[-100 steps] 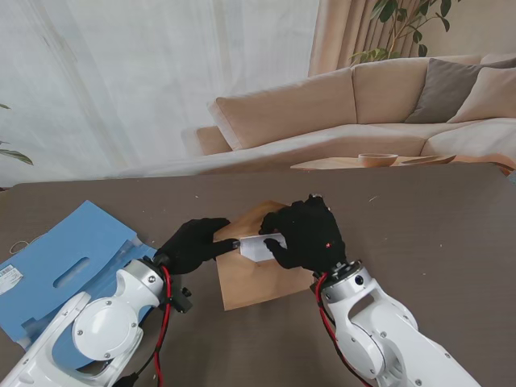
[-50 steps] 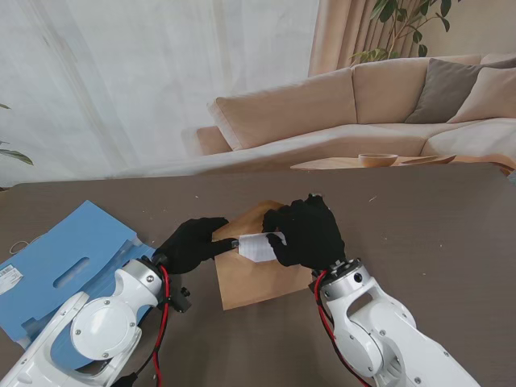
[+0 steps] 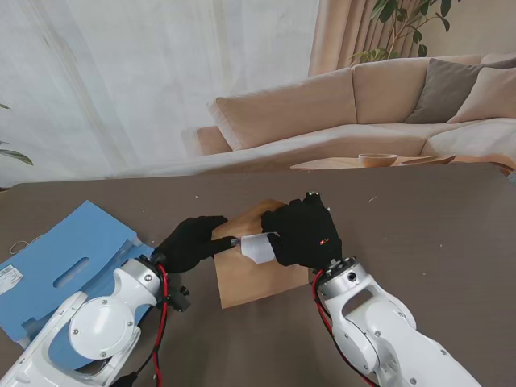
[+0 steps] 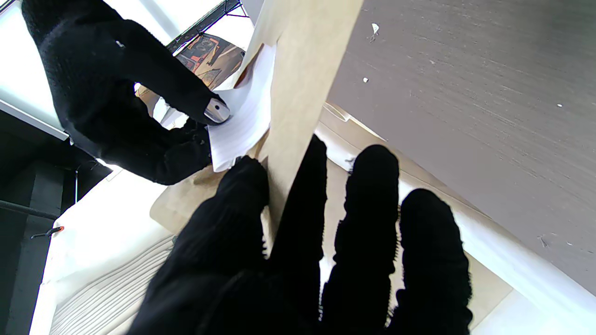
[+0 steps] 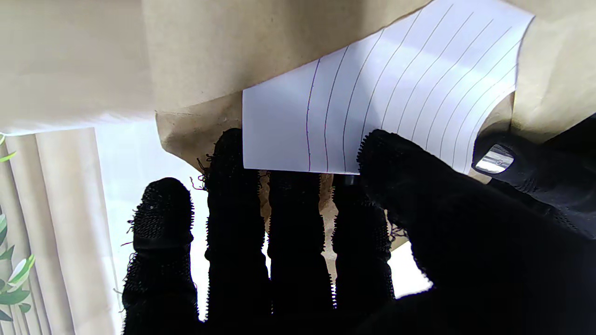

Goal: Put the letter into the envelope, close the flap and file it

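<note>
While my right hand (image 3: 302, 235) pinches the letter (image 3: 260, 248) between thumb and fingers, its glove closed on the white sheet, my left hand (image 3: 193, 244) is closed on the near left edge of the envelope (image 3: 254, 278), thumb on one face and fingers on the other, holding the mouth steady. Both hands meet over the middle of the dark table (image 3: 419, 234), just in front of me. In the right wrist view the sheet is lined, pale, and bowed into a soft curve, with one end tucked under the brown paper and the rest still outside. The envelope is kraft brown, flat and thin, held up off the table with its flap end farther from me — I cannot tell how wide the mouth gapes. To do this step well, I judge the sheet should slide in along its length, kept low and flat so the curved corner does not snag the lip, while the left hand keeps the envelope from moving away. Paper this light will likely buckle if pushed from behind, so short, gentle feeds seem wiser. To my left, near the table edge, lies a blue folder (image 3: 68, 262) — presumably where the envelope gets filed.
</note>
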Tool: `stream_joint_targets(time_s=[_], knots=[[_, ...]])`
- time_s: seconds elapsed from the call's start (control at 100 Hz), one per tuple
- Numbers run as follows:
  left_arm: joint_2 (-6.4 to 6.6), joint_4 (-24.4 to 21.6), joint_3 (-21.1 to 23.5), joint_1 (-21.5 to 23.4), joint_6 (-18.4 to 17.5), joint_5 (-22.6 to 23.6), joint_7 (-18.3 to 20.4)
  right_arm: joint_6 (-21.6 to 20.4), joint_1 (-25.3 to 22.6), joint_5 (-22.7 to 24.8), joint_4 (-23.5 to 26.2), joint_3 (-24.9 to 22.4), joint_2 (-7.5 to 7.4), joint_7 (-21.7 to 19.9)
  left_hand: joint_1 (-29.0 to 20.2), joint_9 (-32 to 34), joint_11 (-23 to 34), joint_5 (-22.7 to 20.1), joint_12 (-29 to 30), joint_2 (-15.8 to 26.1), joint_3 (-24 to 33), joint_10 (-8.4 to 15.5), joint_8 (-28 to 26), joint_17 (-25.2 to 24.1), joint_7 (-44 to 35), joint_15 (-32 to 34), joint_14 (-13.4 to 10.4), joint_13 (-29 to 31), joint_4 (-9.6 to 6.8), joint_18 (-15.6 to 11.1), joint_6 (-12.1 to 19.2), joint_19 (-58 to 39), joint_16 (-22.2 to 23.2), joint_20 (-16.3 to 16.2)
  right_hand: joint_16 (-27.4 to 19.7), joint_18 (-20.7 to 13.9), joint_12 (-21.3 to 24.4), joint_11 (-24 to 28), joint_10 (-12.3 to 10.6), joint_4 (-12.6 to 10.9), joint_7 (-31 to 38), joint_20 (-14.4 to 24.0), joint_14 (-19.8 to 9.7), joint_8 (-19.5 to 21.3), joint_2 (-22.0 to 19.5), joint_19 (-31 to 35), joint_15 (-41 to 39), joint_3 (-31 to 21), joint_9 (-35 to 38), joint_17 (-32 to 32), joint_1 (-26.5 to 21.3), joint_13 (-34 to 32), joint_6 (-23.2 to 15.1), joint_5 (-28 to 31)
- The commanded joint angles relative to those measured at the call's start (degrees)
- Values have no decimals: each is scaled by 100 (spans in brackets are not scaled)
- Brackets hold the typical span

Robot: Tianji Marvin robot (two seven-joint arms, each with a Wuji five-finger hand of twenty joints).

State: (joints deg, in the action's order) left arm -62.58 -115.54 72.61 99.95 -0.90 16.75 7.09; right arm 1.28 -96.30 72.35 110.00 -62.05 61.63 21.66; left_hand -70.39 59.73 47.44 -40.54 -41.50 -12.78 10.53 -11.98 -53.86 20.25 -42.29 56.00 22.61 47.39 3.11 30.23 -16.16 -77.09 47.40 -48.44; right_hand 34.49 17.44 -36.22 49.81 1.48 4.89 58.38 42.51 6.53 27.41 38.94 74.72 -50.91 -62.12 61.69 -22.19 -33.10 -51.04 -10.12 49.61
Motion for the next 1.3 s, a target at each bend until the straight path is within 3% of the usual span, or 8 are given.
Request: stream_joint_targets(time_s=[0.0,0.46,0.61,0.75,0.96,1.1,1.29], knots=[[-43,-71,6,46,2,-16,72,-82,-3,-14,27,5,-11,-93,-358,-82,27,293,-34,358,155,75,-22,-42,-133,-12,66,-99,-108,-18,82,-27,120,-75,134,42,-55,127,38,-142,10,68,-11,111,6,30,-124,-85,75,59,-96,39,57,211],[-87,-104,-40,58,86,-82,-94,-363,187,259,-63,167,-94,-224,-358,-119,15,339,-18,395,164,76,-27,-50,-188,-50,66,-128,-96,-26,116,-14,118,-78,116,-26,-40,65,-76,-39,-156,65,-95,-59,119,-30,-51,110,68,103,-105,85,-207,343],[-87,-101,-34,61,71,-90,-94,-227,168,307,-36,195,-91,-207,-358,-116,19,344,-18,393,162,80,-31,-54,-195,-54,59,-132,-94,-29,130,-8,120,-76,113,-60,-15,-71,-94,204,-436,74,-106,-719,248,-61,26,434,-126,130,-13,168,15,44],[-88,-98,-20,57,78,-76,-96,-97,95,322,21,197,-75,-84,-358,-118,19,335,-17,390,163,77,-36,-60,-202,-58,61,-134,-96,-32,127,-3,122,-75,50,-78,113,-342,-177,200,-640,78,-102,-960,339,-75,192,477,-296,137,146,233,53,-375],[-82,-98,-5,75,77,-86,-73,50,56,301,30,194,-47,115,-358,-121,18,332,-17,397,165,78,-38,-63,-203,-60,51,-135,-98,-39,131,3,127,-72,9,-57,115,-431,-220,161,-401,91,-90,-777,348,-66,272,317,-146,93,-102,125,-183,-307],[-83,-96,-5,78,77,-108,-68,43,100,216,-50,214,-27,230,-358,-118,19,331,-17,388,163,75,-38,-63,-200,-62,60,-135,-98,-39,130,3,130,-72,40,-10,39,-324,-214,176,-68,111,-59,-557,278,-35,189,244,121,26,-275,-7,-396,132],[-95,-87,-8,77,53,-148,-109,37,167,165,-123,282,-29,116,-358,-120,20,329,-18,390,163,71,-43,-64,-200,-64,57,-138,-97,-39,137,3,132,-72,102,54,-63,-109,-127,161,25,144,-33,-394,311,31,12,119,279,-52,-176,-133,6,258]])
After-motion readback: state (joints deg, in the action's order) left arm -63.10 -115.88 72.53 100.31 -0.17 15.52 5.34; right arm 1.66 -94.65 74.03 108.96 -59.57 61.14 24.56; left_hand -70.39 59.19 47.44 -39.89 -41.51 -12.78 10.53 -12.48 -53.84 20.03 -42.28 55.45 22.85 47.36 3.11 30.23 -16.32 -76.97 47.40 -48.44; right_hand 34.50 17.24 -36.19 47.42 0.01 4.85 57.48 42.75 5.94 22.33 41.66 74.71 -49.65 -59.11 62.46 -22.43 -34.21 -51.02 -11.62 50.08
